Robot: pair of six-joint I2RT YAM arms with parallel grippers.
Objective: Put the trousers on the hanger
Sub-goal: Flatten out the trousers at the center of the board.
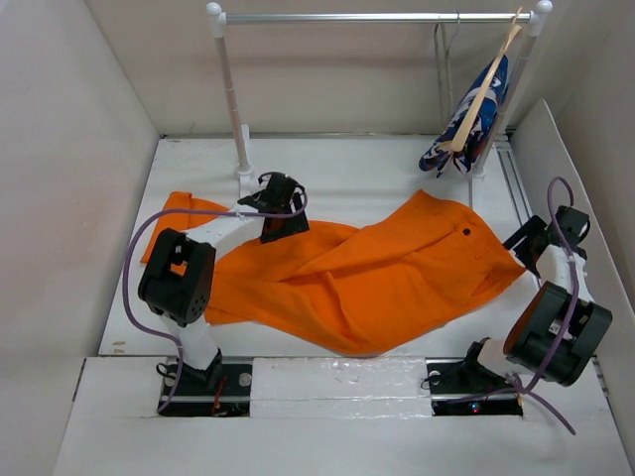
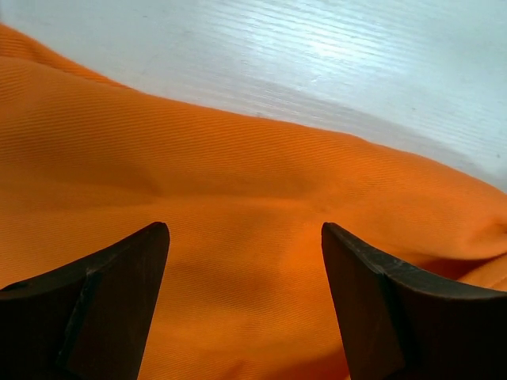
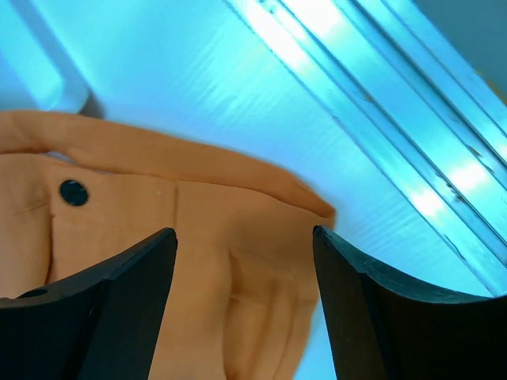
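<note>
Diagonally across the white table (image 1: 347,164): orange trousers (image 1: 367,278), spread flat, waistband and dark button (image 3: 74,192) toward the right.
Left gripper (image 2: 245,229) above the leg cloth near its far edge, jaws apart, nothing between; right gripper (image 3: 245,233) over the waistband corner, jaws likewise apart, empty. Thin wire hanger (image 1: 445,69) up on the rail (image 1: 377,17), well apart from the cloth, beside a wooden hanger (image 1: 486,84) bearing a patterned garment (image 1: 474,124).
</note>
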